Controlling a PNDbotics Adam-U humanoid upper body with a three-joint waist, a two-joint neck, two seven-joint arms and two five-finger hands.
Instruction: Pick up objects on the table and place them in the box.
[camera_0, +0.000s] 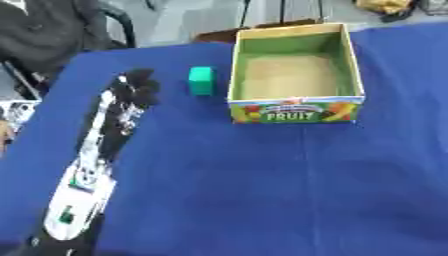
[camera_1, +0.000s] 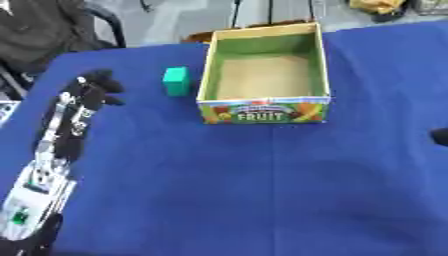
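Note:
A small green block (camera_0: 201, 80) stands on the blue table (camera_0: 262, 190), just left of the box. The open cardboard box (camera_0: 296, 111) has green inner walls, a brown floor and a front wall printed FRUIT; nothing shows inside it. My left arm reaches up from the lower left corner. Its black left hand (camera_0: 137, 89) hovers left of the block and a little nearer to me, apart from it, fingers relaxed and holding nothing. Only a dark sliver of my right hand (camera_1: 440, 136) shows, at the right edge of the right eye view.
A dark chair with clothing on it (camera_0: 48, 30) stands beyond the table's far left corner. Cluttered floor and furniture legs lie behind the box. Bare blue cloth spreads across the middle and right of the table.

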